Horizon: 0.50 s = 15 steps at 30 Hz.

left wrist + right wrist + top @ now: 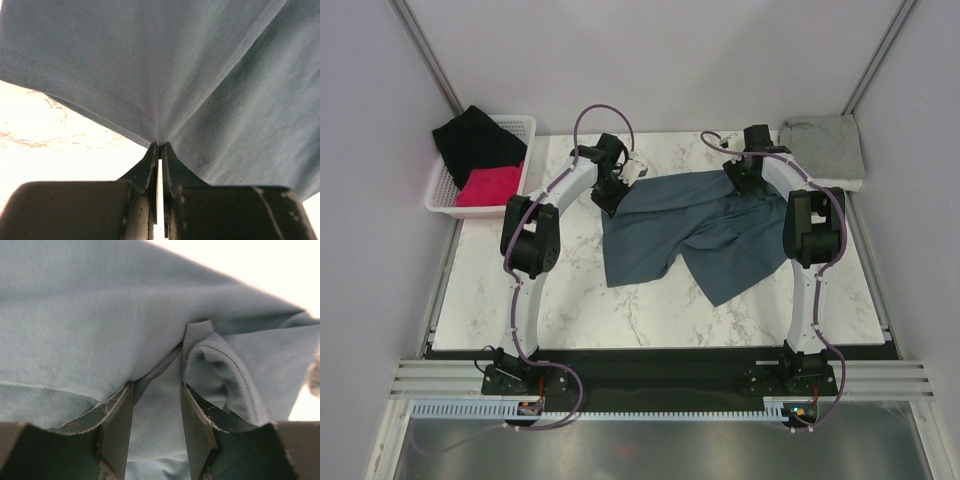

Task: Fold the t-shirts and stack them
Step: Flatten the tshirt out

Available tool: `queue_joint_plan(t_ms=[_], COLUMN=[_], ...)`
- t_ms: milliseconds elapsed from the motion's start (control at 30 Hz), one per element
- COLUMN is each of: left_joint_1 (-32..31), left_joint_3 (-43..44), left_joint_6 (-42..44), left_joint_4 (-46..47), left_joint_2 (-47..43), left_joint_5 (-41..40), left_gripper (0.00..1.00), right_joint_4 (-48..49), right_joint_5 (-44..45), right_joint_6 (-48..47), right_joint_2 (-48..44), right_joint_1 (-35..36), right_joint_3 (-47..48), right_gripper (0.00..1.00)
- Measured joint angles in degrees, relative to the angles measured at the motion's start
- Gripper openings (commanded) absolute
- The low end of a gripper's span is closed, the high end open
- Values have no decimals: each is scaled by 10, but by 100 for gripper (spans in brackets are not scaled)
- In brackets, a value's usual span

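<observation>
The dark slate-blue t-shirt (pixel 690 230) lies spread and rumpled on the marble table (pixel 570 300). My left gripper (pixel 611 197) is at the shirt's far left corner. In the left wrist view it (pixel 160 144) is shut on the stitched hem of the shirt (pixel 190 65), which is pulled taut. My right gripper (pixel 741 181) is at the shirt's far right edge. In the right wrist view it (pixel 157 385) is open, with folds of the shirt (pixel 100 325) bunched between and around the fingers. The light grey t-shirt (pixel 825 145) lies folded at the back right corner.
A white basket (pixel 440 195) at the back left holds a black cloth (pixel 475 140) and a red cloth (pixel 490 185). Grey walls close in on both sides. The arm bases stand at the near edge.
</observation>
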Motion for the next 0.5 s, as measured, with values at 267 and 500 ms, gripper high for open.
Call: queue_joint_plan(t_ms=[267,500], left_joint_1=[0,0], left_joint_3=[0,0], left_joint_6=[0,-1], left_joint_4=[-2,-2], left_joint_2=[0,0], left_joint_5=[0,0], left_gripper=[2,2], right_joint_4=[0,-2], right_joint_5=[0,2], right_joint_6=[1,7], right_joint_2=[-1,-2], right_joint_1=[0,2], right_joint_3=[-20,-20], right_gripper=[39,6])
